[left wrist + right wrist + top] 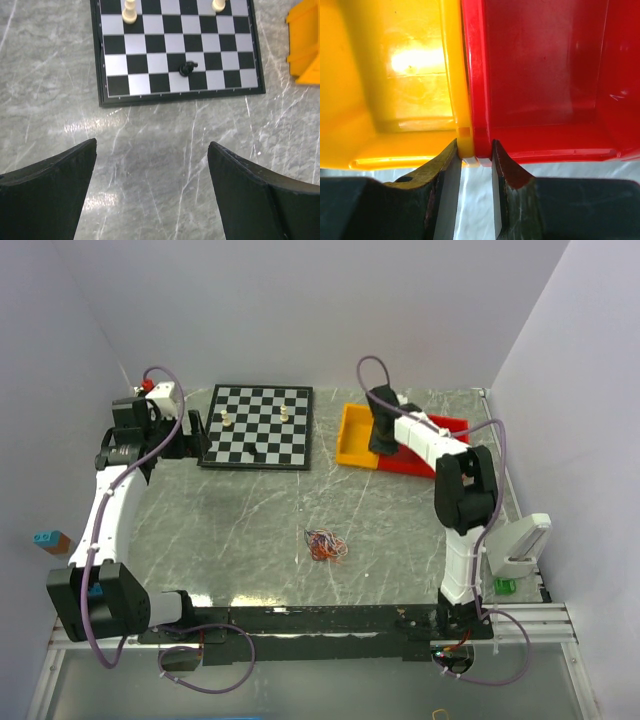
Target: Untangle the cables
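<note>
Orange-red, white and dark cables are lying tangled well behind both pincers, untouched. Right pincer is pinching the adjoining tray rims; left pincer is gaping wide, empty. Untangling seemingly isn't starting yet; the next move is likely calling for letting go and reaching back.

White tubular links and blocky black joint housings on left arm and right arm. Purple cables looped outside, pinned by pale ties. Black base rail. Left end effector: broad matte-black fingers. Right end effector: dark, scuffed fingers, pale inner faces.
</note>
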Robot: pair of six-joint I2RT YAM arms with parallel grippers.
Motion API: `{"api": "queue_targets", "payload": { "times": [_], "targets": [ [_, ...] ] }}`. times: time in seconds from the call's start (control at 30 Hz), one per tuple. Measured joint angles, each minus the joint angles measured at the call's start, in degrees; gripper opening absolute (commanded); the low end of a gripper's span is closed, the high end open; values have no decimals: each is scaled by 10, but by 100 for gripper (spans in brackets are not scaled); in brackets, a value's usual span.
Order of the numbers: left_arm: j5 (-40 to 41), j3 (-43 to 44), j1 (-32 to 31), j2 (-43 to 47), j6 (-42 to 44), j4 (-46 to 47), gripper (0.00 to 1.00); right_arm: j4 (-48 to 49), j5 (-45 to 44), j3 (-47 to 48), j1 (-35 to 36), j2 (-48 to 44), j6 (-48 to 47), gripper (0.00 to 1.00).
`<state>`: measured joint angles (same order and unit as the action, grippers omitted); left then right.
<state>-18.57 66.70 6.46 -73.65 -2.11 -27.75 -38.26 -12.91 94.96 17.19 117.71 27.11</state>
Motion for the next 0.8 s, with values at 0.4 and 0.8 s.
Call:
{"api": "queue_targets", "payload": {
  "times": [0.4,0.8],
  "targets": [
    [20,-41,0,39,35,-28,97,72,-42,-273,130,-192,104,0],
    [20,-45,0,75,36,-41,97,60,-26,-347,253,-263,168,0]
  ]
}}
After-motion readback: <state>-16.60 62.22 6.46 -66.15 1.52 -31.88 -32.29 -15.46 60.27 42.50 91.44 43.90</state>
